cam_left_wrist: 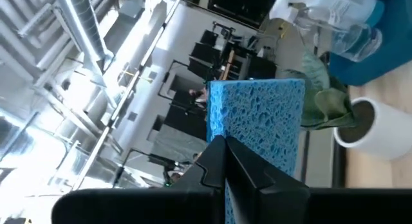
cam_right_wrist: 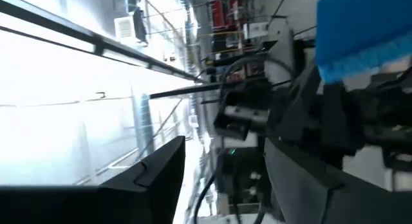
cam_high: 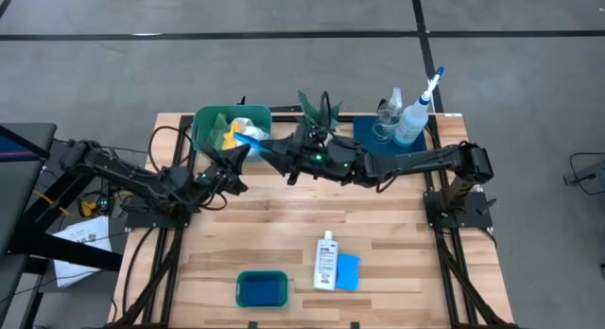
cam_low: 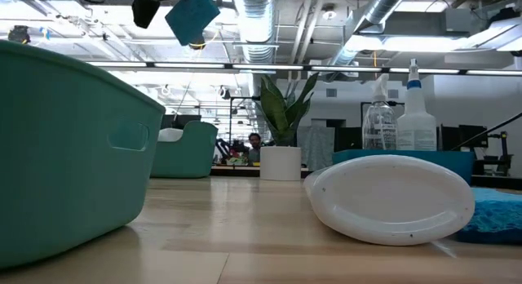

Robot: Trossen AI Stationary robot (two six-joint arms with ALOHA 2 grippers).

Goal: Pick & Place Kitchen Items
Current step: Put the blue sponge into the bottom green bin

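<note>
Looking at a butcher-block wooden bench (cam_high: 284, 225), pale planks, smooth finish. Got a porous blue sponge (cam_left_wrist: 257, 121), flat rectangle with open-cell pitting, pinched tight by one edge in the left pincer (cam_left_wrist: 222, 153), dark and wedge-shaped. From above, sits upper centre-left of the frame, right over the near rim of the big green tub (cam_high: 203, 121), lifted clear of the bench. In the low view, hangs up at the top left, tilted like a diamond, well above everything.

Inside that rounded plastic tub: a crumpled yellow cloth (cam_high: 230, 132) and a white cloth (cam_high: 250, 124), both soft and bunched.

Then the right pincer (cam_high: 274, 157), reaching in from the right side, just beside that sponge and pointed at it. Fingers standing apart, gripping nothing. Hard to say whether touching the sponge or not.

Upper middle: a small potted plant (cam_high: 321, 112), long green leaves, smooth white cylinder pot. Next to it on the right, a dark blue tray (cam_high: 364, 130) carrying a clear spray bottle (cam_high: 388, 116) and a white spray bottle with blue trigger (cam_high: 413, 116), both upright.

Lower middle: a small white bottle (cam_high: 326, 261) lying flat, glossy oval-bodied plastic, touching a second sponge (cam_high: 348, 270) on its right. Just left of those, a small green tub (cam_high: 262, 289), rounded corners.
</note>
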